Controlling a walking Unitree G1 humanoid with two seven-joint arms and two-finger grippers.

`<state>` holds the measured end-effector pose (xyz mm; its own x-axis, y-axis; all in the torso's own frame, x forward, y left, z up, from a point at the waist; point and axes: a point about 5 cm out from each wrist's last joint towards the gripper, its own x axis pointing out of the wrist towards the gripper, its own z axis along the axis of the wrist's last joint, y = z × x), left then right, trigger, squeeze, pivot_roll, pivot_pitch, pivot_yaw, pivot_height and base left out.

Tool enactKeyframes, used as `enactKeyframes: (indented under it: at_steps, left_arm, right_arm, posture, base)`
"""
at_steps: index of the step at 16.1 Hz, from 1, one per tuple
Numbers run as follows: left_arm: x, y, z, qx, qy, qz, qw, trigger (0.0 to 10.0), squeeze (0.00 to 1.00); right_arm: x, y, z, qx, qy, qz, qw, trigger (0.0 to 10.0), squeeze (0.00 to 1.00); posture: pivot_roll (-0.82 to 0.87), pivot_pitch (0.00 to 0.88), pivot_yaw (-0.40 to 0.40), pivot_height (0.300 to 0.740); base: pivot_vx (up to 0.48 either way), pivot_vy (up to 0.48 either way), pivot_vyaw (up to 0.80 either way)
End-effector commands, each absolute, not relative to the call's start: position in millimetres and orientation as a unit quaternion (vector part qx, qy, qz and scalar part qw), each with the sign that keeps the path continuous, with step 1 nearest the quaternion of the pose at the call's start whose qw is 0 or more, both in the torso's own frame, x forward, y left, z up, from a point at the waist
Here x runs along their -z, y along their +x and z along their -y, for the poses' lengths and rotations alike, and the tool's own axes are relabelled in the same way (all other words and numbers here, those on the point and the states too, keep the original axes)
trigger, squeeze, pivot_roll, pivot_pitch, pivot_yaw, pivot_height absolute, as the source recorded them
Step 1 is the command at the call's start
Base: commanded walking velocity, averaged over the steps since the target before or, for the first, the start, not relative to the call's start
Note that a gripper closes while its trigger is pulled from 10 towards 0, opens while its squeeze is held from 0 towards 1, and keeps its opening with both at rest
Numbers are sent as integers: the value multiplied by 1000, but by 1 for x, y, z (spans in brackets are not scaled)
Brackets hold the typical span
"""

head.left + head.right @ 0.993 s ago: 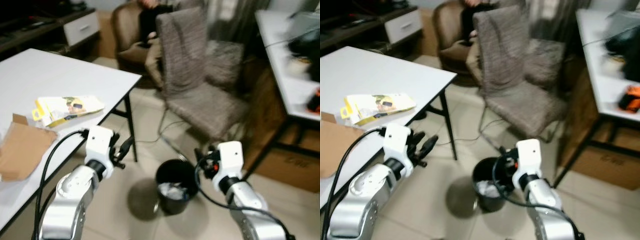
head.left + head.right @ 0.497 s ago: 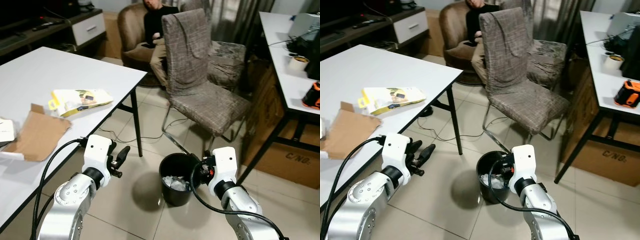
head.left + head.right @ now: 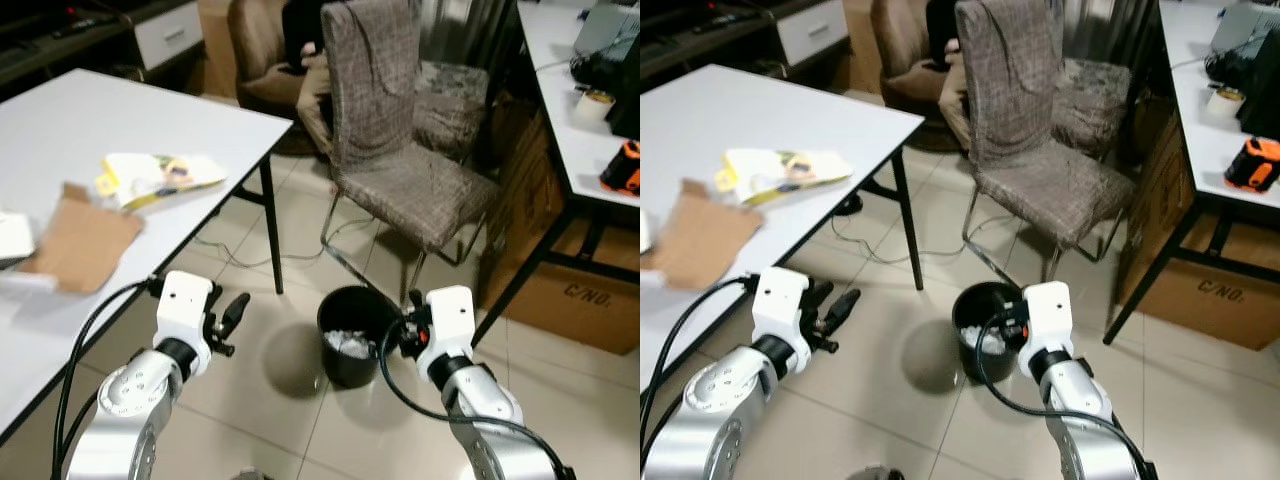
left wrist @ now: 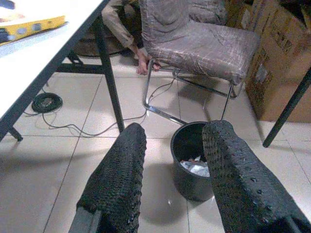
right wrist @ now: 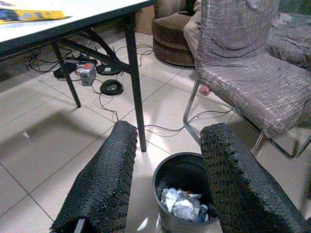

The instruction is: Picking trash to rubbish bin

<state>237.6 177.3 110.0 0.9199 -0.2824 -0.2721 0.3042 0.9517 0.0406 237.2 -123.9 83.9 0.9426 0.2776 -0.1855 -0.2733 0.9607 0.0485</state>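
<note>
The bin (image 3: 352, 335) stood on the tiled floor between the two arms, crumpled trash (image 5: 183, 204) already inside. The right gripper (image 5: 167, 182) hung well short of it, up at table height, fingers spread and empty. The left gripper (image 4: 172, 174), also spread and empty, pointed toward it from beside the table (image 3: 120, 120).

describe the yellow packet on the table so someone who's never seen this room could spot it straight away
Start at the big white table on the robot's left. Near its far edge, by the corner toward the grey fabric chair, lies the flat yellow packet. Its bright yellow printed face sets it apart from the plain brown cardboard piece lying beside it.
</note>
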Motion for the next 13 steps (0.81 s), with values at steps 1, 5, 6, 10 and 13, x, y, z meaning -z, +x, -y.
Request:
enactKeyframes:
  at_steps: [1, 5, 6, 10, 13]
  left_arm:
    - [-116, 242, -177, 150, 45, -120, 980, 10000, 0]
    - [-118, 245, -176, 154, 47, -116, 980, 10000, 0]
    - [-118, 246, -176, 155, 48, -115, 980, 10000, 0]
    - [-119, 246, -176, 155, 53, -113, 980, 10000, 0]
    - [-123, 246, -179, 142, 62, -94, 984, 10000, 0]
  right_arm:
    - [-83, 238, 125, -134, 8, -93, 987, 10000, 0]
    - [-83, 238, 126, -130, 8, -92, 987, 10000, 0]
    - [-83, 239, 126, -129, 7, -92, 987, 10000, 0]
    - [-83, 238, 126, -127, 7, -92, 988, 10000, 0]
    - [-85, 240, 127, -117, 11, -84, 990, 10000, 0]
  posture:
    - [-10, 0, 7, 740]
    - [-13, 0, 11, 740]
    - [-13, 0, 12, 740]
    - [-8, 0, 13, 740]
    - [-5, 0, 14, 740]
  base:
    - [-322, 0, 0]
    - [-324, 0, 0]
    - [-326, 0, 0]
    - [-302, 0, 0]
    - [0, 0, 0]
